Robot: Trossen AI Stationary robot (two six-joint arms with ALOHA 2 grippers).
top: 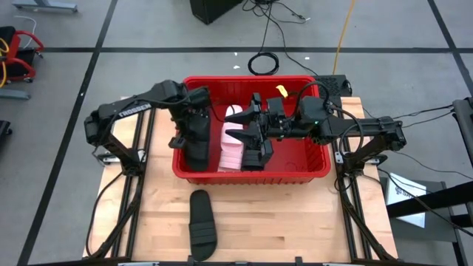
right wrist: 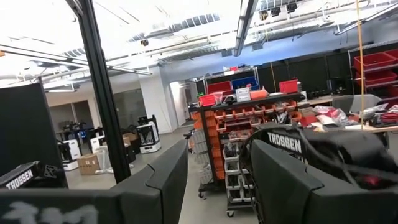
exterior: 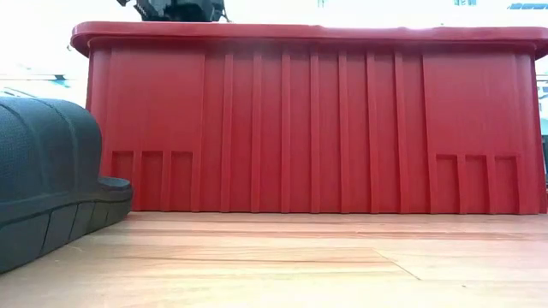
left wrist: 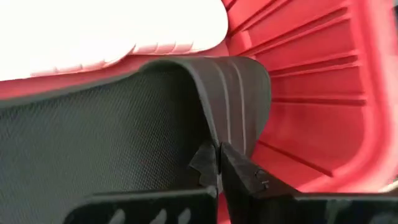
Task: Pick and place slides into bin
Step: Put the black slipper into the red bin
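Note:
The red bin stands mid-table; the low view shows its near wall. My left gripper reaches down into the bin's left part and is shut on a black slide. Pale pink slides and another black slide lie in the bin. My right gripper hovers over the bin's middle, open and empty, pointing toward the table's left; its wrist view looks out into the room. One black slide lies sole down on the table in front of the bin and also shows in the low view. My left gripper pinches the edge of the black slide's ribbed strap between its two fingers, only at their free ends. The fingers come from above, slanting down into the bin. The slide sits low inside the bin; whether it rests on the floor I cannot tell.
The bin's walls and rim enclose both grippers' working space. Bare wooden table lies in front of the bin, to the right of the loose slide. Cables and a black coil lie on the floor beyond the table.

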